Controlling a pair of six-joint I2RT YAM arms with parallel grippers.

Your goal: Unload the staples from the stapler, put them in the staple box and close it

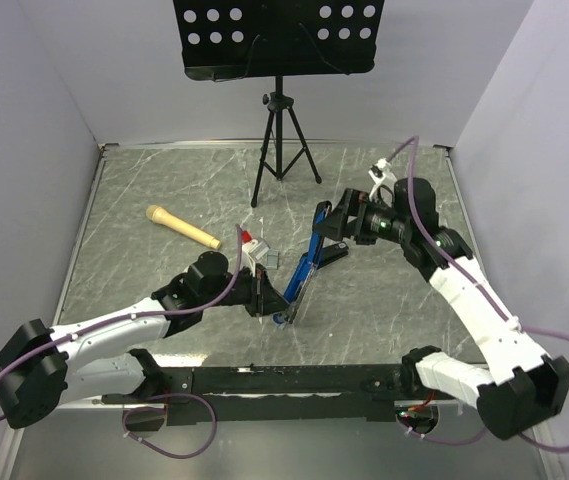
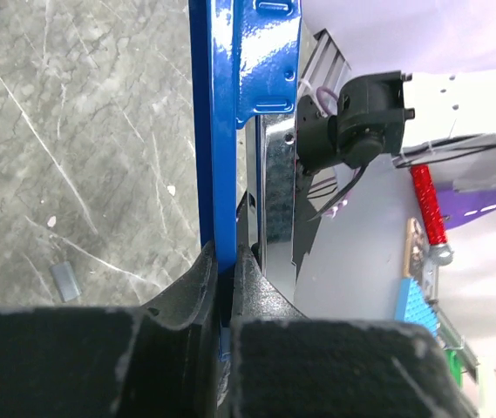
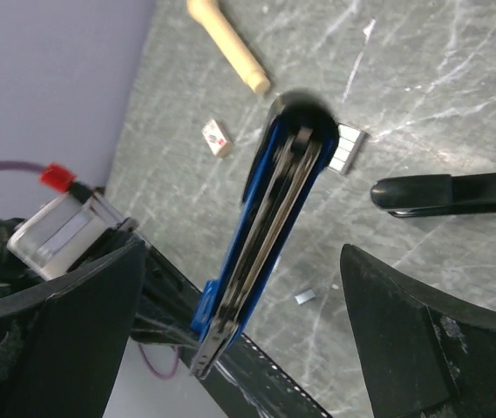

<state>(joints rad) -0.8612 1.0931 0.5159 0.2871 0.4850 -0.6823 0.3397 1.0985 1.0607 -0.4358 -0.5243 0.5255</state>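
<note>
Gripping the stapler: the left gripper [image 2: 225, 261] is pinched almost closed on the stapler [image 2: 230, 131], clamping its blue shell at the bottom centre of the left wrist view. This probably braces it so the other arm can work on it.
Stapler position: centre of the top view, held at a slant with its lower end in the left jaws and its upper end pointing to the upper right. The lower end is held clear of the table [image 1: 144, 190].
Stapler state: blue body with a black cap, swung open so its silver inner rail faces the right wrist camera.
Right gripper [image 3: 241, 252]: spread wide and holding nothing. Its dark fingers sit at the lower left and lower right of the right wrist view, with the open channel between them and untouched, seemingly lined up to reach in.
Staples [image 3: 348, 148]: a short ribbed silver strip lies on the table just beside the capped end, upper centre of the right wrist view. Whether more sit in the rail cannot be told.
Bystanders: a wooden-handled tool [image 3: 230, 43] at the top and a small tan block [image 3: 217, 138] left of the stapler, both apart from it.
Risk: the hold is at one end only — a push on the far end could twist the stapler in the jaws.
</note>
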